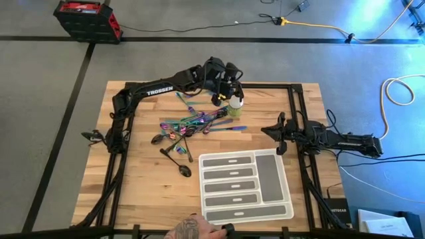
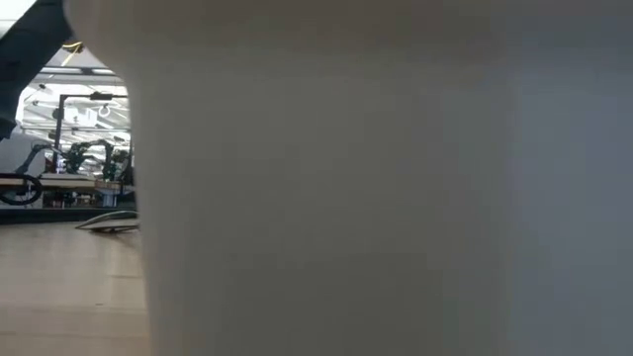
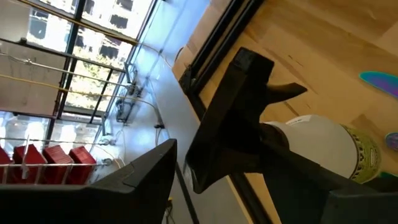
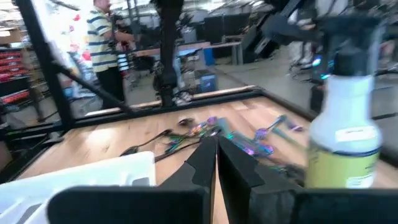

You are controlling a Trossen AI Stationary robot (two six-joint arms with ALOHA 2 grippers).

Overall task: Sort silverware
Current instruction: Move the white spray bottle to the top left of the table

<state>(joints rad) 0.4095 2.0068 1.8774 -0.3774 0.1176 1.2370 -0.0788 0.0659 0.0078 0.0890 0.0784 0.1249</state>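
The silverware (image 1: 189, 126) lies in a loose rainbow-coloured pile on the middle of the wooden table, with dark spoons (image 1: 178, 161) at its near left side. It also shows in the right wrist view as silverware (image 4: 214, 134). A yellow-green spray bottle (image 1: 236, 104) stands upright at the pile's far right. My left gripper (image 1: 228, 91) is at the bottle's top, open, one finger on either side of its black spray head (image 3: 239, 115). My right gripper (image 1: 265, 129) hovers shut at the right, holding nothing. My left gripper comes at the spray bottle's black head (image 3: 239, 115) slanting down from the table's left side. Whether its fingers (image 3: 140, 180) touch the head I cannot tell. The bottle stands upright on the table.
A white-grey compartment tray (image 1: 242, 159) lies near the table's front right; its wall (image 2: 326, 178) fills most of the low view. A person's hand (image 1: 192, 229) rests at the near edge. Black frame rails (image 1: 295, 113) run along the table's sides. A person (image 4: 102, 43) stands beyond the table.
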